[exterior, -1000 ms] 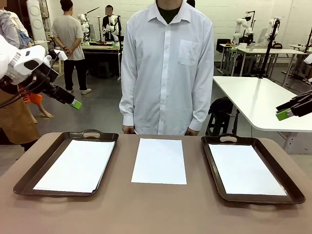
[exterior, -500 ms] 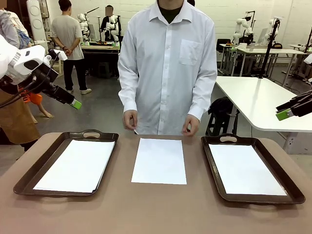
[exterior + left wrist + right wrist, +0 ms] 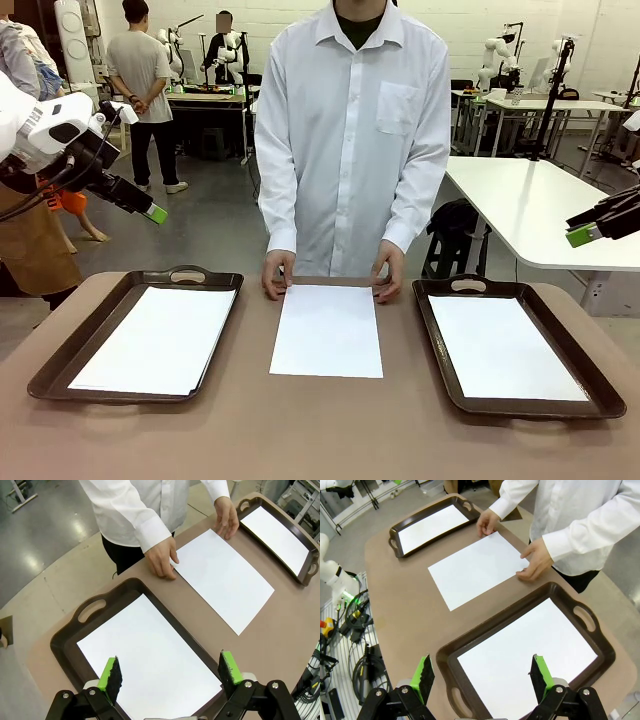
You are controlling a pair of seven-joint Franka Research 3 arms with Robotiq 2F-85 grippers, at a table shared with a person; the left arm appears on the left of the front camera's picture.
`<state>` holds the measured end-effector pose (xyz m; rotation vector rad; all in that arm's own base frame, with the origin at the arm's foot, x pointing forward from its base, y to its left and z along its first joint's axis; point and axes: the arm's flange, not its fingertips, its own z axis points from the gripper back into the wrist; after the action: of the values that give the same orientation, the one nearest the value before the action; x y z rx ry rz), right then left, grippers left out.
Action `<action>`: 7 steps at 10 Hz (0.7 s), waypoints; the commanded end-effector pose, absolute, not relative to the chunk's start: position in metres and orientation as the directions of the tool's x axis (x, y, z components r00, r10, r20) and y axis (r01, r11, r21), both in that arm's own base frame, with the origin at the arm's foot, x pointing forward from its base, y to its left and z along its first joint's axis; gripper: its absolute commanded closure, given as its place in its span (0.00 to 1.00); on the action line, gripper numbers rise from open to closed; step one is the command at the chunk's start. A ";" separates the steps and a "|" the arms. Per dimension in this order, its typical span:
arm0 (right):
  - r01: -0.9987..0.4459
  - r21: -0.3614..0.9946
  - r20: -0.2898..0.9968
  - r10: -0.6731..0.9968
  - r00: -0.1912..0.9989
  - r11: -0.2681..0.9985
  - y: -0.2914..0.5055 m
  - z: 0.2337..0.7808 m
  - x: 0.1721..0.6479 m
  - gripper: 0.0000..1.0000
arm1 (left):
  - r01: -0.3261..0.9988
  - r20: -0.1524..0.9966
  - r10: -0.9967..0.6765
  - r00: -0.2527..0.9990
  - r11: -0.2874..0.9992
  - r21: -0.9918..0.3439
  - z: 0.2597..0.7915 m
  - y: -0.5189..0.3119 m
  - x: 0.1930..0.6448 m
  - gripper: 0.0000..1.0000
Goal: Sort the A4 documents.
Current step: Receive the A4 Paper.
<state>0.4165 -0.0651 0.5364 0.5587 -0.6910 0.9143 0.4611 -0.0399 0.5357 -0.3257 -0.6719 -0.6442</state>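
The person's hands (image 3: pixel 278 274) have come down onto the far corners of the middle sheet (image 3: pixel 327 330); I keep both grippers released, left gripper (image 3: pixel 170 675) above its tray (image 3: pixel 67 635), waiting.

Behind my rig I saw a glossy grey concrete floor (image 3: pixel 215 215) that caught pale reflections. A long white-topped table (image 3: pixel 530 215) stood off to the right, a cluttered workbench (image 3: pixel 205 98) sat farther back on the left, and a white painted wall (image 3: pixel 470 30) closed the room.
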 end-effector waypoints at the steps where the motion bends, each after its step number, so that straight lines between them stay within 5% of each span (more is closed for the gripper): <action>1: -0.859 0.139 0.743 0.522 0.419 0.492 -0.064 0.535 0.416 0.00 | 0.651 0.668 -0.443 0.597 0.755 -0.081 0.535 -0.038 0.460 0.00; 7: -0.859 0.139 0.743 0.522 0.419 0.492 -0.064 0.535 0.416 0.00 | 0.651 0.668 -0.443 0.597 0.755 -0.081 0.535 -0.038 0.460 0.00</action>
<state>0.4165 -0.0651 0.5364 0.5587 -0.6910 0.9143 0.4611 -0.0398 0.5357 -0.3255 -0.6719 -0.6441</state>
